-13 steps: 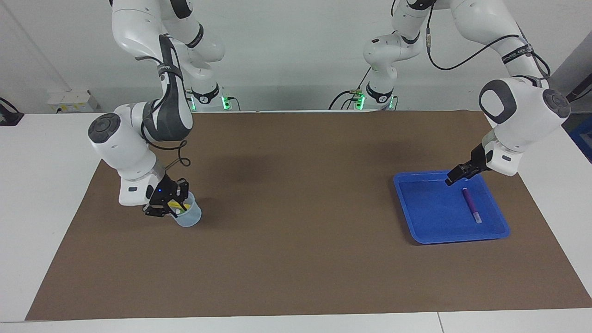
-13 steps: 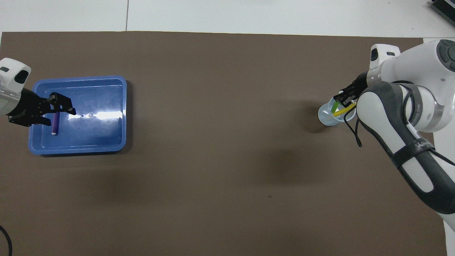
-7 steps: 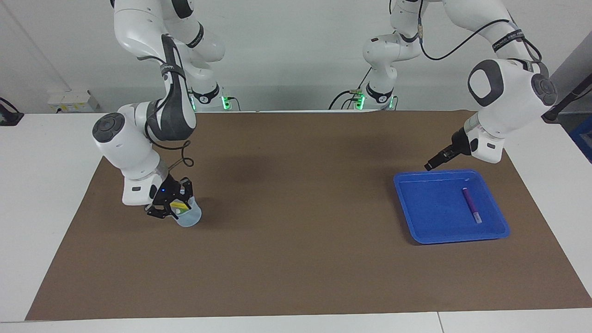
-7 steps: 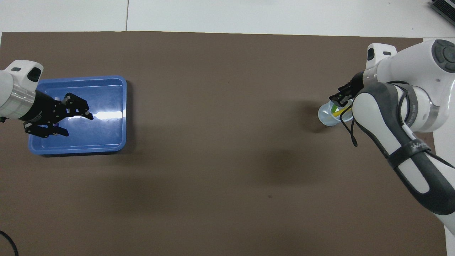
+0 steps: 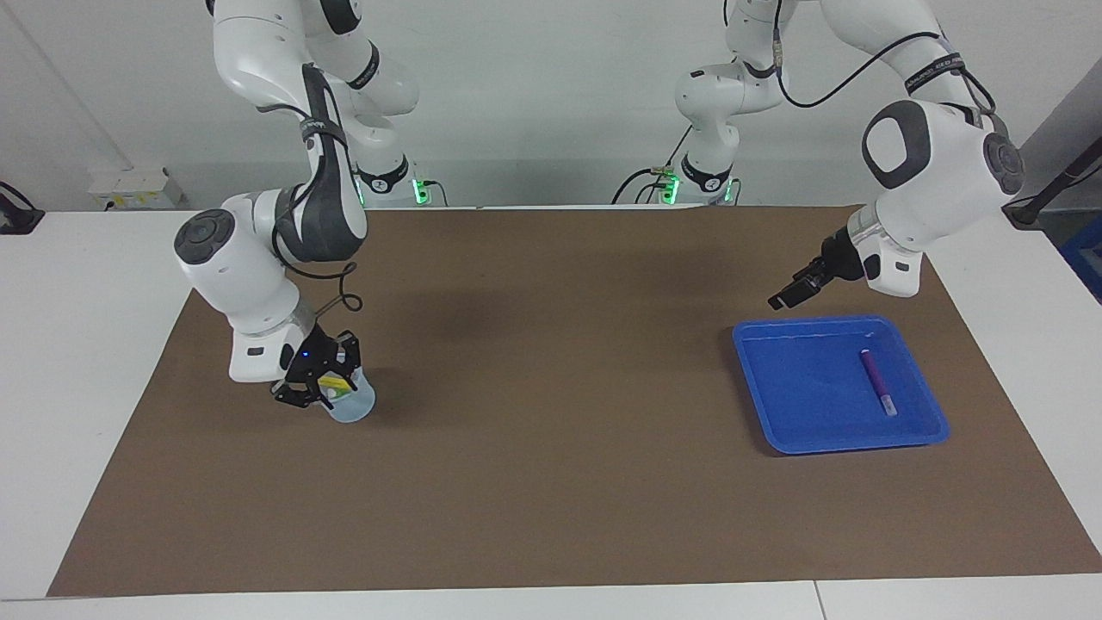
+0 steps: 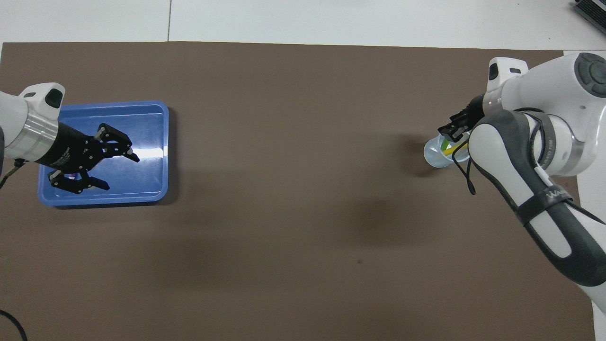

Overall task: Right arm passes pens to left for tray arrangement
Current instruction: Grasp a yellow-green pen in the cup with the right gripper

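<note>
**Right gripper at cup mouth; left gripper raised over tray, one pen placed**

Landmark for positions: the blue tray.

Facing view
- Blue tray (image 5: 779,413) sits flat on the brown mat (image 5: 551,482) toward the left arm's end of the table.
- Purple pen (image 5: 876,380) lies flat inside the tray, in the part toward the left arm's end, whitish tip pointing away from the robots.
- Left gripper (image 5: 786,295) hangs in the air above the tray's edge nearest the robots, touching nothing. Seen edge-on here; finger gap not readable in this view.
- Right arm (image 5: 258,293) is bent low, well apart from the tray, at the right arm's end of the mat.
- Right gripper (image 5: 320,389) sits at the mouth of a translucent cup (image 5: 353,406). Yellow and green show between the black fingers; whether they pinch a pen cannot be told.

Overhead view
- Left gripper (image 6: 119,171) lies over the tray (image 6: 158,142); fingers spread wide apart, nothing between them. It covers the purple pen.
- Cup (image 6: 435,156) stands well apart from the tray.
- Yellow pen (image 6: 454,148) and green pen (image 6: 445,145) lean inside the cup.
- Right gripper (image 6: 453,132) is over the cup's rim, above the pens. Grip state: cannot tell.
</note>
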